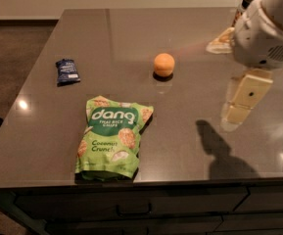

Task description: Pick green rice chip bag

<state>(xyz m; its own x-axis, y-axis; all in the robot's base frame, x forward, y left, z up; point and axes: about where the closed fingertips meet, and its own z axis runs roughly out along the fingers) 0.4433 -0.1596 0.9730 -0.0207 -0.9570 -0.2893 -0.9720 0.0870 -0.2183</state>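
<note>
The green rice chip bag (114,137) lies flat on the dark table (190,48) near its front edge, left of centre. It is light green with white "dang" on a dark band. My gripper (244,101) hangs above the table's right side, well to the right of the bag and apart from it. It casts a shadow on the tabletop below it. The white arm housing (266,31) sits above it.
An orange ball-like fruit (164,64) sits mid-table behind the bag. A small dark blue wrapper (68,71) lies at the left. A jar (246,4) stands at the back right, partly behind the arm.
</note>
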